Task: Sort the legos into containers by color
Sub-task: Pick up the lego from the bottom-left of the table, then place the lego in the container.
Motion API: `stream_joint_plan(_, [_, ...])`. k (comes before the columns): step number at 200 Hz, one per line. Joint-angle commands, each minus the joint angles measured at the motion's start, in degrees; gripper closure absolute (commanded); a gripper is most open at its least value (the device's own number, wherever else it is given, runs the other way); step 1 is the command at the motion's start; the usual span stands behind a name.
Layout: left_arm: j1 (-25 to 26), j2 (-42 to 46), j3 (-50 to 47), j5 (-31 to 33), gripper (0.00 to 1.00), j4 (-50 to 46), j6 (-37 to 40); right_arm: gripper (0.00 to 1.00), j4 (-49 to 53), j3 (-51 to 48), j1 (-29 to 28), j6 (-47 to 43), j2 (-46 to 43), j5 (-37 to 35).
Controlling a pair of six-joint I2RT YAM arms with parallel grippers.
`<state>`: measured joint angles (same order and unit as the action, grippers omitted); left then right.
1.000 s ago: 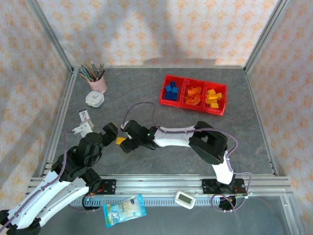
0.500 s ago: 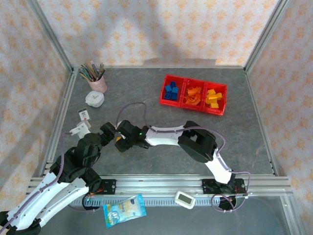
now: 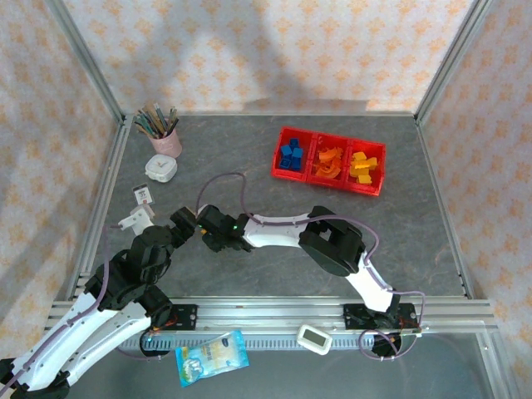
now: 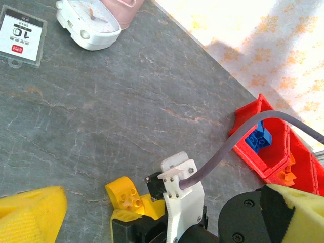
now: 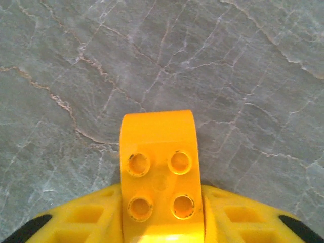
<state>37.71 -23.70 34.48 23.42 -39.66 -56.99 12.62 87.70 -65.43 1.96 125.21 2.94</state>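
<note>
Two right fingers (image 5: 238, 223) have now closed on the yellow lego (image 5: 158, 167); left fingers (image 4: 30, 212) gape open.

The top camera is looking down over the whole tabletop (image 3: 249, 150). The left wrist is viewing obliquely toward the red tray (image 4: 251, 153). The right wrist is looking from close, seemingly straight down. Both are sharing the yellow brick (image 5: 159, 172).

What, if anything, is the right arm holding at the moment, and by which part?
A yellow brick, pinched between the right gripper's jaws by the two sides of its studded end.
</note>
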Motion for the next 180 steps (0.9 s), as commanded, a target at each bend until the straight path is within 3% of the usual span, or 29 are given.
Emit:
stream_joint_plan(1, [-0.4,-0.2,1.2,0.6,0.01,0.8,0.8,0.68,0.2,-1.7,-0.6,1.3,-2.0,-0.1])
stream_joint_plan(55, [-0.4,-3.1,2.4,-2.1,0.01,4.8,3.8,0.75,-0.6,-9.0,0.8,6.1,-10.6,-3.0])
stream_joint_plan(95, [-0.4,-7.4,2.7,-6.1,0.01,11.0,7.1,0.78,-1.0,-18.5,6.6,11.9,-21.4,-3.6])
stream_joint_plan(136, [-0.4,-13.1,2.0,-11.3,0.01,20.2,9.7,0.78,1.4,-25.6,15.8,16.5,-32.9,-6.5])
stream_joint_plan(180, [-0.4,-22.0,1.8,-18.3,0.01,32.3,13.1,0.79,3.4,-27.8,32.2,19.7,-41.1,-8.2])
